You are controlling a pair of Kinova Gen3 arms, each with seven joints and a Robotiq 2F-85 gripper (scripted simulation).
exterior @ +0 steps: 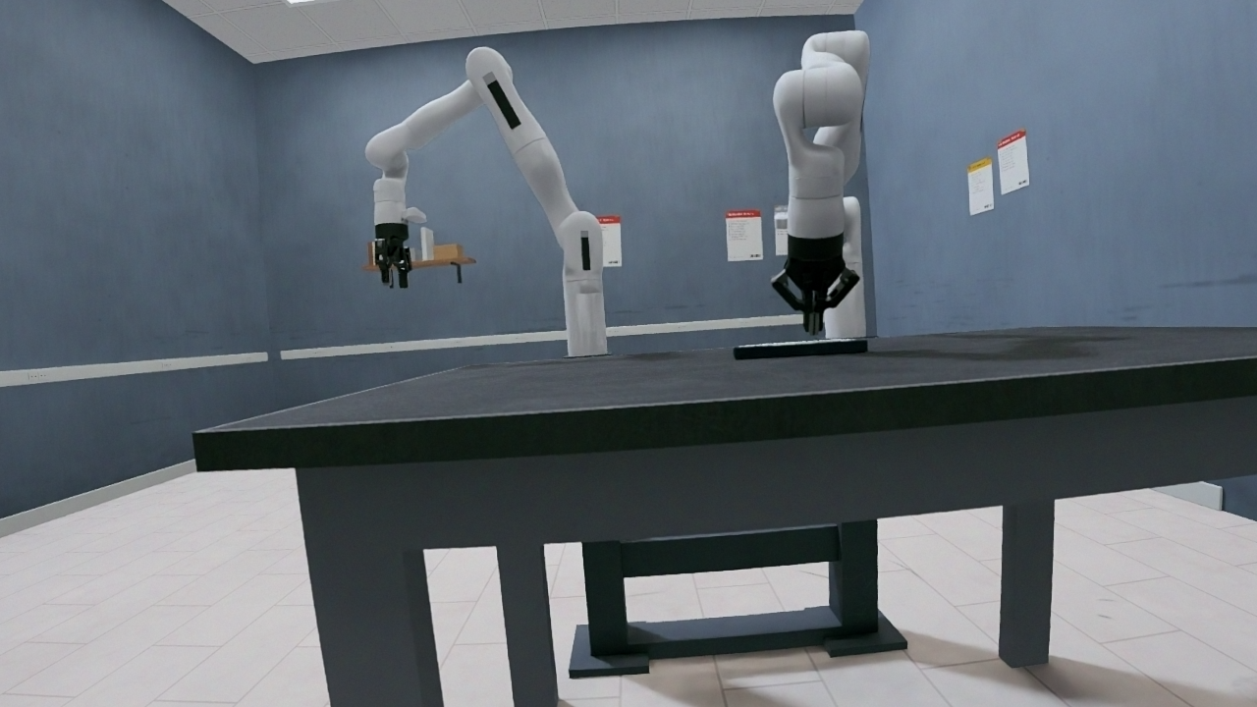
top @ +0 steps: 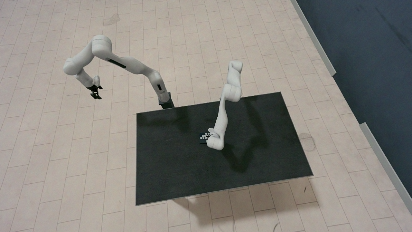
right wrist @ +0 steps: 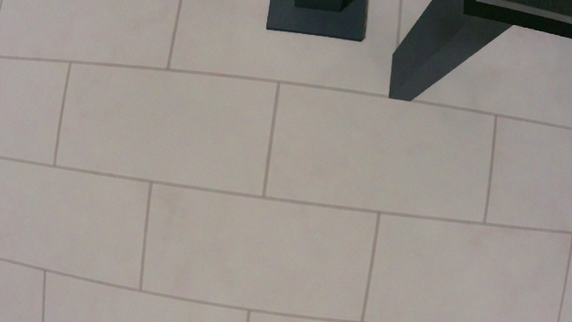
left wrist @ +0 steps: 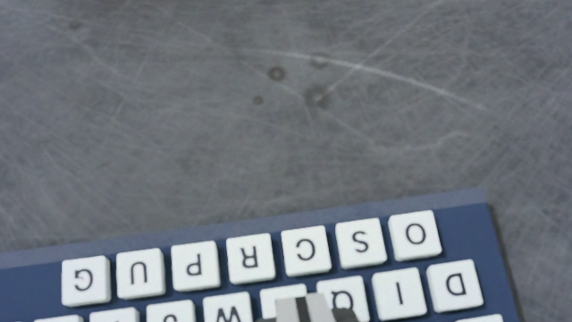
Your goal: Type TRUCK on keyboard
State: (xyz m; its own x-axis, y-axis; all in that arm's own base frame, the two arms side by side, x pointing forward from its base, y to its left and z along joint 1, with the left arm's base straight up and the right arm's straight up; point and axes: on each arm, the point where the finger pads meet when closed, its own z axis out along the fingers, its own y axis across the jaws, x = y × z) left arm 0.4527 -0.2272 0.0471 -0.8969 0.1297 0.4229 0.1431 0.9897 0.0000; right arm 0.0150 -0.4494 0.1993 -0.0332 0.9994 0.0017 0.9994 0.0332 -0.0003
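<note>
- The keyboard (top: pixel 202 140) (exterior: pixel 799 350) (left wrist: pixel 462 228) has letters on white keys, upside down in the left wrist view.
- One row says G, U, P, R, C, S, O.
- The next shows W, Q, I, D.
- Wall papers (exterior: pixel 744 237): words too tiny to read.

My left gripper's fingertips hide one key's letter (left wrist: pixel 282 296); the frame's six o'clock edge cuts off the keyboard's (left wrist: pixel 487 233) lower rows.

"Below the left gripper (exterior: pixel 814 332) (left wrist: pixel 300 309)?"
"One keyboard (top: pixel 203 141) (exterior: pixel 799 349) (left wrist: pixel 462 224), one table (top: pixel 173 173) (exterior: pixel 527 387) (left wrist: pixel 179 134) (right wrist: pixel 440 49)."
"Beyond the right gripper (top: pixel 98 92) (exterior: pixel 394 283)?"
"One wall shelf (exterior: pixel 446 262)."
"Altogether?"
"Two grippers, two arms (top: pixel 221 115) (top: pixel 132 64) (exterior: pixel 815 176) (exterior: pixel 537 167), five wall notices (exterior: pixel 611 242) (exterior: pixel 744 237) (exterior: pixel 781 233) (exterior: pixel 980 188) (exterior: pixel 1013 164)."
</note>
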